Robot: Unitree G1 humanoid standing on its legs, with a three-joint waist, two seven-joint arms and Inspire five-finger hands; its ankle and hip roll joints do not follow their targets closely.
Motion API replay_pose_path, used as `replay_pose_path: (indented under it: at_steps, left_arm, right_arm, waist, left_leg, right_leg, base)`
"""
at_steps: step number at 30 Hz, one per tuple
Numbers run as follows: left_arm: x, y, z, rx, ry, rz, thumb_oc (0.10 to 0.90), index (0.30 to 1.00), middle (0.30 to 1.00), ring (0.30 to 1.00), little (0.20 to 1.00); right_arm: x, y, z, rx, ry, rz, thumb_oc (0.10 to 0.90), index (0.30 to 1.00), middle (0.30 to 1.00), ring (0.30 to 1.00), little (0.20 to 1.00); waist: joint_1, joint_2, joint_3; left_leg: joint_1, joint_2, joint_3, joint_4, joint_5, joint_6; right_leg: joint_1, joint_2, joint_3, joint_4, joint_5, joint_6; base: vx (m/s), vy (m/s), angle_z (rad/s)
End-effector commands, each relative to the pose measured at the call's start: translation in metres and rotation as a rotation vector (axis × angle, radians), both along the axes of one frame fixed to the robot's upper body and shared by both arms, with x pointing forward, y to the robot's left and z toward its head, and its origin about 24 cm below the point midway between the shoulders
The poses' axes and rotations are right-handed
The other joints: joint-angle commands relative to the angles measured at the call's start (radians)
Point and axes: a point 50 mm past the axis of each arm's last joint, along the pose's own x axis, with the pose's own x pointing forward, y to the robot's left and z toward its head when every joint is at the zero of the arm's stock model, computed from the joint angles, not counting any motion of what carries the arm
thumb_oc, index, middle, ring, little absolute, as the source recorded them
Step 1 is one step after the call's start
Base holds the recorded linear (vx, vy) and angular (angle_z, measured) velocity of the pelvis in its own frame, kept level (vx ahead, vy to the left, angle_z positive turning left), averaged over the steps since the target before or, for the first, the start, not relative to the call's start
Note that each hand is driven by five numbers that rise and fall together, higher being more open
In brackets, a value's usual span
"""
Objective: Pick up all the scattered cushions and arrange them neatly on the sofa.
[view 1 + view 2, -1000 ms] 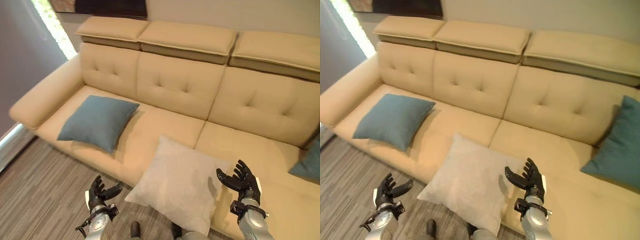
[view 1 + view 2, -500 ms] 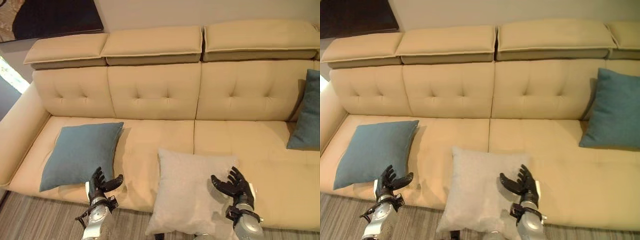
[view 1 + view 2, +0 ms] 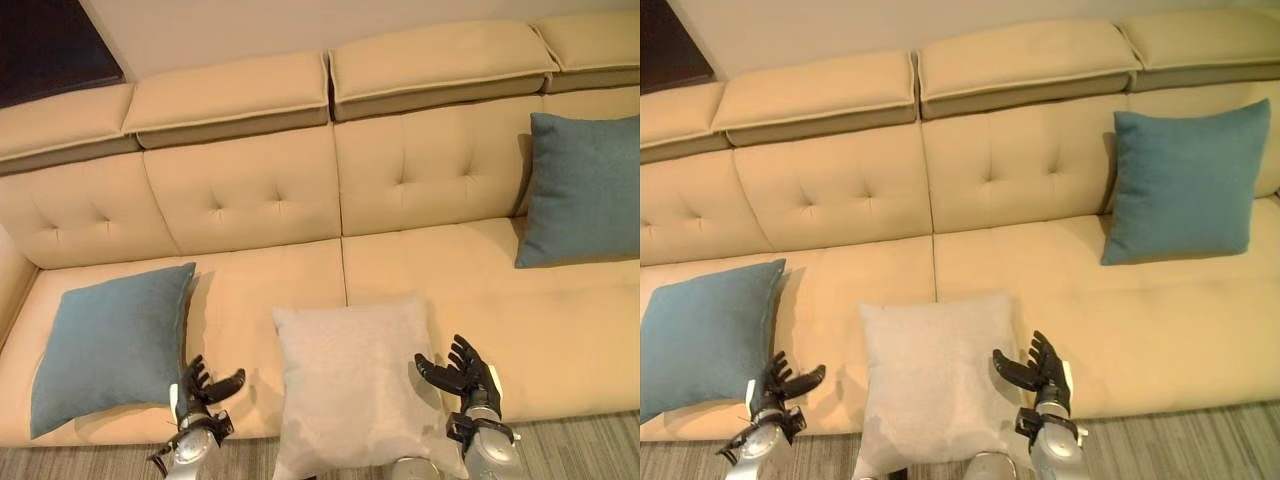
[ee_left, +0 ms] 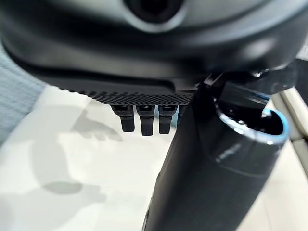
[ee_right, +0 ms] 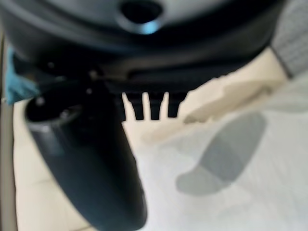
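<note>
The pale grey cushion is lying flat on the middle of the sofa seat, with its lower edge overhanging the seat's front edge toward the floor. Its long axis is running from the seat front toward the backrest. The cushion is being flanked by both robot hands. The right robot hand is being held open, fingers spread, just beside the cushion's right edge and appears to be the nearer one. The left robot hand is also being held open, set farther off from the cushion's left edge and close to the lower corner of a teal cushion that is lying flat. A second teal cushion is leaning upright against the backrest, well apart.
</note>
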Motion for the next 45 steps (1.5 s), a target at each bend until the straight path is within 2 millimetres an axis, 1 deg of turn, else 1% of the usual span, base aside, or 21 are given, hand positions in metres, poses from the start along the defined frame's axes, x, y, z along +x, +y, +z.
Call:
replay_pose_path:
  at_steps: [1, 3, 4, 5, 7, 11, 13, 15, 19, 22, 24, 28, 32, 34, 35, 36, 37, 39, 40, 42, 45]
  left_arm:
    - [0.041, 0.02, 0.036, 0.112, -0.183, -0.038, 0.8, 0.9, 0.9, 0.9, 0.9]
    - [0.046, 0.017, 0.042, 0.13, -0.209, -0.062, 0.8, 0.9, 0.9, 0.9, 0.9]
    - [0.047, 0.014, 0.044, 0.136, -0.217, -0.086, 0.8, 0.9, 0.9, 0.9, 0.9]
    - [0.046, 0.013, 0.041, 0.136, -0.2, -0.09, 0.8, 0.9, 0.9, 0.9, 0.9]
    - [0.044, 0.009, 0.035, 0.137, -0.172, -0.119, 0.8, 0.9, 0.9, 0.9, 0.9]
    - [0.041, 0.008, 0.028, 0.131, -0.134, -0.142, 0.8, 0.9, 0.9, 0.9, 0.9]
    - [0.04, 0.009, 0.025, 0.127, -0.113, -0.165, 0.8, 0.9, 0.9, 0.9, 0.9]
    - [0.044, 0.014, 0.027, 0.179, -0.099, -0.206, 0.8, 0.9, 0.9, 0.9, 0.9]
    - [0.056, 0.018, 0.034, 0.229, -0.112, -0.23, 0.8, 0.9, 0.9, 0.9, 0.9]
    - [0.067, 0.015, 0.039, 0.188, -0.148, -0.213, 0.8, 0.9, 0.9, 0.9, 0.9]
    - [0.071, 0.012, 0.04, 0.12, -0.179, -0.19, 0.8, 0.9, 0.9, 0.9, 0.9]
    - [0.086, 0.003, 0.05, 0.114, -0.225, -0.224, 0.8, 0.9, 0.9, 0.9, 0.9]
    - [0.104, -0.013, 0.058, 0.103, -0.255, -0.274, 0.8, 0.9, 0.9, 0.9, 0.9]
    - [0.115, -0.02, 0.067, 0.105, -0.291, -0.296, 0.8, 0.9, 0.9, 0.9, 0.9]
    - [0.123, -0.027, 0.072, 0.112, -0.309, -0.319, 0.8, 0.9, 0.9, 0.9, 0.9]
    - [0.128, -0.031, 0.074, 0.122, -0.313, -0.339, 0.8, 0.9, 0.9, 0.9, 0.9]
    - [0.128, -0.031, 0.075, 0.122, -0.314, -0.339, 0.8, 0.9, 0.9, 0.9, 0.9]
    - [0.137, -0.038, 0.077, 0.115, -0.305, -0.358, 0.8, 0.9, 0.9, 0.9, 0.9]
    - [0.141, -0.042, 0.077, 0.105, -0.297, -0.364, 0.8, 0.9, 0.9, 0.9, 0.9]
    - [0.144, -0.046, 0.077, 0.101, -0.288, -0.376, 0.8, 0.9, 0.9, 0.9, 0.9]
    - [0.144, -0.063, 0.067, 0.094, -0.228, -0.444, 0.8, 0.9, 0.9, 0.9, 0.9]
  right_arm:
    - [0.024, -0.011, 0.043, -0.092, -0.232, -0.002, 0.8, 0.9, 0.9, 0.9, 0.9]
    - [0.025, -0.015, 0.043, -0.114, -0.221, -0.008, 0.8, 0.9, 0.9, 0.9, 0.9]
    - [0.025, -0.02, 0.038, -0.139, -0.185, -0.012, 0.8, 0.9, 0.9, 0.9, 0.9]
    - [0.025, -0.023, 0.036, -0.16, -0.167, -0.014, 0.8, 0.9, 0.9, 0.9, 0.9]
    - [0.03, -0.032, 0.034, -0.208, -0.136, -0.028, 0.8, 0.9, 0.9, 0.9, 0.9]
    - [0.031, -0.037, 0.019, -0.194, -0.056, -0.039, 0.8, 0.9, 0.9, 0.9, 0.9]
    - [0.03, -0.04, 0.007, -0.169, 0.007, -0.052, 0.8, 0.9, 0.9, 0.9, 0.9]
    - [0.031, -0.042, 0.0, -0.146, 0.045, -0.064, 0.8, 0.9, 0.9, 0.9, 0.9]
    - [0.04, -0.042, -0.002, -0.124, 0.056, -0.08, 0.8, 0.9, 0.9, 0.9, 0.9]
    - [0.048, -0.038, -0.003, -0.06, 0.043, -0.125, 0.8, 0.9, 0.9, 0.9, 0.9]
    - [0.054, -0.032, 0.001, -0.011, 0.009, -0.132, 0.8, 0.9, 0.9, 0.9, 0.9]
    - [0.064, -0.018, 0.004, 0.084, -0.04, -0.129, 0.8, 0.9, 0.9, 0.9, 0.9]
    - [0.074, 0.01, 0.002, 0.186, -0.051, -0.039, 0.8, 0.9, 0.9, 0.9, 0.9]
    - [0.081, 0.021, 0.006, 0.182, -0.063, 0.028, 0.8, 0.9, 0.9, 0.9, 0.9]
    - [0.086, 0.034, 0.009, 0.193, -0.076, 0.1, 0.8, 0.9, 0.9, 0.9, 0.9]
    - [0.088, 0.04, 0.009, 0.199, -0.075, 0.136, 0.8, 0.9, 0.9, 0.9, 0.9]
    - [0.089, 0.04, 0.009, 0.199, -0.075, 0.136, 0.8, 0.9, 0.9, 0.9, 0.9]
    - [0.094, 0.059, 0.011, 0.162, -0.056, 0.275, 0.8, 0.9, 0.9, 0.9, 0.9]
    - [0.097, 0.066, 0.011, 0.135, -0.039, 0.33, 0.8, 0.9, 0.9, 0.9, 0.9]
    - [0.098, 0.071, 0.01, 0.118, -0.025, 0.365, 0.8, 0.9, 0.9, 0.9, 0.9]
    - [0.097, 0.086, 0.003, 0.082, 0.035, 0.463, 0.8, 0.9, 0.9, 0.9, 0.9]
  waist:
    - [0.005, -0.053, 0.004]
    - [0.021, -0.069, 0.01]
    - [0.04, -0.075, 0.0]
    - [0.05, -0.069, -0.007]
    - [0.065, -0.065, -0.012]
    - [0.072, -0.054, -0.027]
    - [0.079, -0.054, -0.045]
    - [0.084, -0.059, -0.056]
    - [0.095, -0.072, -0.062]
    - [0.096, -0.074, -0.059]
    - [0.094, -0.073, -0.053]
    - [0.09, -0.07, -0.04]
    - [0.088, -0.077, -0.008]
    - [0.089, -0.087, 0.013]
    - [0.091, -0.095, 0.03]
    - [0.091, -0.099, 0.039]
    - [0.091, -0.099, 0.039]
    - [0.093, -0.114, 0.065]
    - [0.095, -0.122, 0.078]
    - [0.096, -0.126, 0.085]
    - [0.096, -0.138, 0.098]
  left_leg:
    - [-0.123, 0.06, -0.094, 0.385, -0.022, -0.025]
    - [-0.169, 0.038, -0.111, 0.417, -0.054, -0.014]
    - [-0.172, 0.003, -0.106, 0.297, -0.098, 0.0]
    - [-0.18, 0.003, -0.109, 0.194, -0.062, -0.005]
    - [-0.206, 0.004, -0.123, 0.116, -0.015, -0.015]
    - [-0.181, -0.013, -0.156, 0.054, -0.003, -0.017]
    - [-0.148, -0.013, -0.145, 0.006, 0.003, -0.016]
    - [-0.121, -0.017, -0.14, -0.022, 0.001, -0.015]
    - [-0.113, -0.022, -0.134, -0.054, -0.005, -0.009]
    - [-0.133, -0.027, -0.137, -0.063, -0.012, -0.007]
    - [-0.15, -0.03, -0.138, -0.063, -0.018, -0.005]
    - [-0.175, -0.037, -0.143, -0.063, -0.022, -0.005]
    - [-0.193, -0.04, -0.147, -0.063, -0.015, -0.008]
    - [-0.206, -0.039, -0.15, -0.063, -0.01, -0.008]
    - [-0.218, -0.037, -0.15, -0.063, -0.007, -0.008]
    - [-0.224, -0.036, -0.15, -0.063, -0.004, -0.009]
    - [-0.224, -0.036, -0.15, -0.063, -0.004, -0.009]
    - [-0.242, -0.03, -0.153, -0.063, 0.006, -0.01]
    - [-0.244, -0.028, -0.152, -0.063, 0.008, -0.012]
    - [-0.247, -0.026, -0.152, -0.063, 0.012, -0.012]
    - [-0.258, -0.023, -0.154, -0.063, 0.02, -0.013]
  right_leg:
    - [-0.02, 0.017, -0.001, 0.186, -0.185, -0.073]
    - [0.001, 0.018, -0.01, 0.184, -0.204, -0.079]
    - [0.025, 0.021, -0.013, 0.169, -0.215, -0.064]
    - [0.038, 0.027, -0.016, 0.164, -0.224, -0.056]
    - [0.057, 0.028, -0.01, 0.156, -0.227, -0.051]
    - [0.079, 0.032, -0.006, 0.146, -0.23, -0.042]
    - [0.095, 0.031, -0.006, 0.109, -0.221, -0.037]
    - [0.098, 0.03, -0.003, 0.08, -0.208, -0.03]
    - [0.088, 0.031, -0.001, 0.026, -0.179, -0.016]
    - [0.064, 0.032, -0.003, 0.001, -0.163, -0.009]
    - [0.047, 0.031, -0.001, -0.01, -0.154, -0.005]
    - [0.023, 0.028, -0.005, -0.021, -0.143, -0.002]
    - [0.002, 0.025, -0.011, -0.023, -0.13, 0.0]
    - [-0.013, 0.025, -0.011, -0.022, -0.124, 0.001]
    - [-0.028, 0.027, -0.009, -0.022, -0.117, 0.0]
    - [-0.036, 0.028, -0.007, -0.021, -0.114, 0.0]
    - [-0.036, 0.028, -0.007, -0.02, -0.114, 0.0]
    - [-0.058, 0.032, -0.007, -0.017, -0.105, -0.002]
    - [-0.063, 0.034, -0.006, -0.016, -0.102, -0.004]
    - [-0.069, 0.035, -0.007, -0.015, -0.099, -0.004]
    - [-0.085, 0.038, -0.005, -0.011, -0.094, -0.007]
  base:
    - [-0.01, -0.247, 0.16]
    - [0.12, -0.162, 0.14]
    - [0.25, -0.039, 0.2]
    - [0.28, 0.033, 0.18]
    - [0.19, 0.067, 0.14]
    - [0.13, 0.058, -0.08]
    - [0.19, 0.07, -0.11]
    - [0.15, 0.064, -0.02]
    - [0.05, 0.042, 0.02]
    - [-0.04, 0.04, -0.03]
    - [-0.05, 0.052, -0.04]
    - [-0.05, 0.043, -0.01]
    - [-0.08, 0.012, 0.07]
    - [-0.13, -0.017, 0.14]
    - [-0.14, -0.029, 0.02]
    - [-0.09, -0.026, -0.04]
    - [-0.06, -0.019, -0.04]
    - [-0.11, -0.04, -0.02]
    - [-0.1, -0.039, -0.04]
    - [-0.05, -0.023, -0.04]
    - [-0.04, -0.022, -0.01]
